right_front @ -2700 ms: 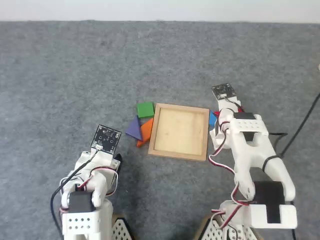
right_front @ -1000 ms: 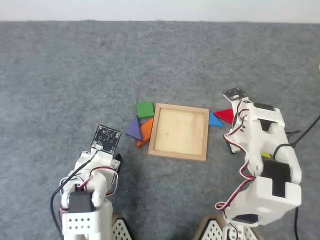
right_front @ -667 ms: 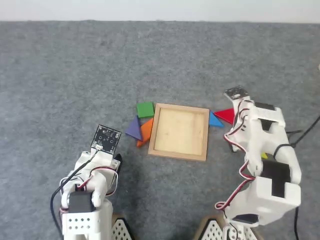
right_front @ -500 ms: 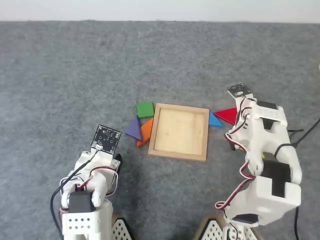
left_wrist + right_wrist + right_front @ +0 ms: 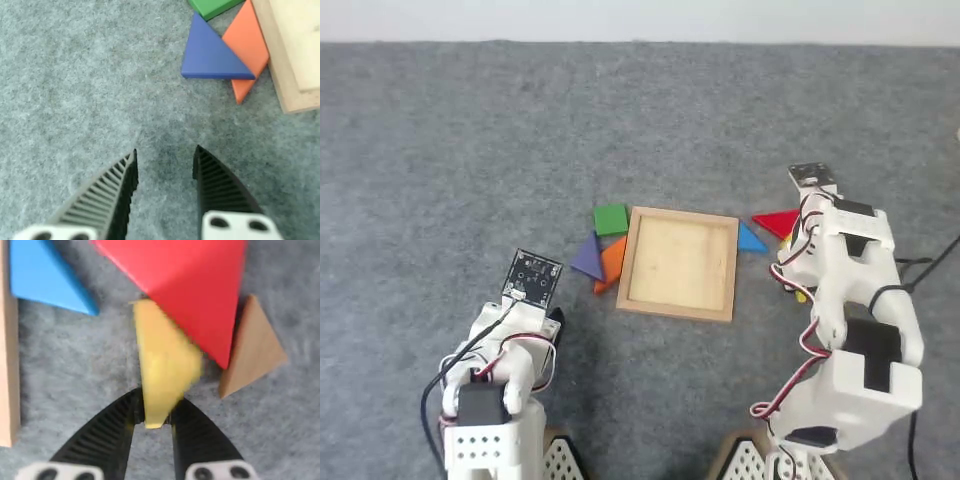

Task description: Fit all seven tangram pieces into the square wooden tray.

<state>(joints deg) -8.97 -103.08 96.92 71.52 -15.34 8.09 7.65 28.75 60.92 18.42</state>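
Note:
The square wooden tray (image 5: pixel 680 262) lies with nothing in it. By one side of it lie a green square (image 5: pixel 611 219), a dark blue triangle (image 5: pixel 587 258) and an orange piece (image 5: pixel 612 262). By the opposite side lie a light blue triangle (image 5: pixel 750 238) and a red triangle (image 5: pixel 777 222). My right gripper (image 5: pixel 156 399) is shut on a yellow piece (image 5: pixel 162 365) next to the red triangle (image 5: pixel 185 295) and a tan triangle (image 5: pixel 250 350). My left gripper (image 5: pixel 165 152) stands open over bare carpet, short of the dark blue triangle (image 5: pixel 212 55) and the orange piece (image 5: pixel 247 50).
Everything rests on grey carpet (image 5: pixel 620 120), with wide free room beyond the tray. The right arm (image 5: pixel 840 260) covers the ground beside the red triangle. The left arm (image 5: pixel 505 345) is near the front edge. A cable (image 5: pixel 920 262) runs off at the right.
The right arm has swung away from the tray's side toward the right, which uncovered the light blue and red triangles. The left arm has not moved.

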